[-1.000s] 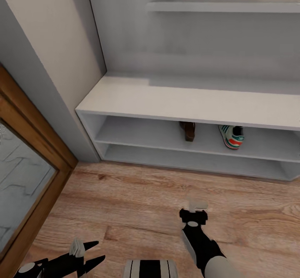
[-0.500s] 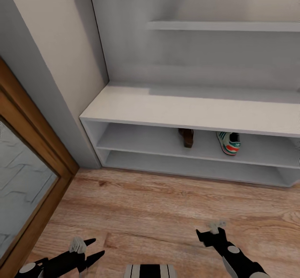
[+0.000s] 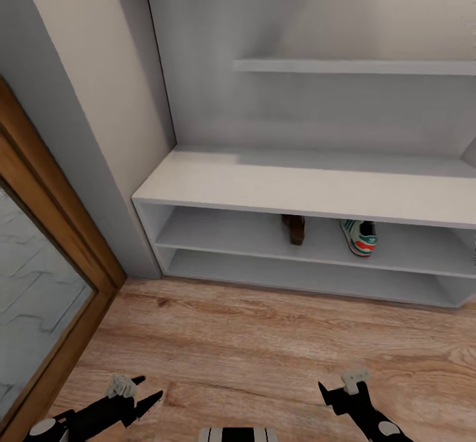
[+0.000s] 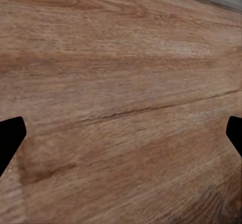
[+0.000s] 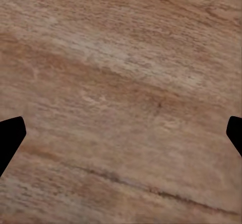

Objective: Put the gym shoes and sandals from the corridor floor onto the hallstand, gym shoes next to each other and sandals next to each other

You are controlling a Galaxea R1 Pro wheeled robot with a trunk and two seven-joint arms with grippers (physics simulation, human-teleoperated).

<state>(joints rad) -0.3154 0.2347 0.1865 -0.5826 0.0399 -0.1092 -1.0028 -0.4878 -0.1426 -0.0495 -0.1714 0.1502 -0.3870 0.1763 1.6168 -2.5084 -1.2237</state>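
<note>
The pale grey hallstand [image 3: 311, 184] stands against the wall ahead, a floating shelf [image 3: 357, 66] above its bench top. In its upper shelf slot lie one dark brown sandal [image 3: 295, 228] and, a short gap to its right, one white gym shoe [image 3: 359, 237] with green stripes and an orange-red toe. Both are half hidden under the bench top. My left gripper [image 3: 147, 389] hangs open low over the corridor floor [image 3: 251, 336], holding nothing. My right gripper [image 3: 340, 382] is open and empty too. Both wrist views show bare wood planks [image 4: 121, 83] [image 5: 121, 83] between wide-spread fingertips.
A wood-framed door with a frosted glass pane [image 3: 39, 283] runs along the left. A beige wall corner [image 3: 92, 111] juts out between the door and the hallstand. The lower shelf slot [image 3: 297, 275] holds nothing where it shows.
The whole picture has shifted: the camera has tilted up, so the hallstand sits lower at nearly the same size. My right arm has pulled back from the rack toward my body. The sandal and gym shoe stay put.
</note>
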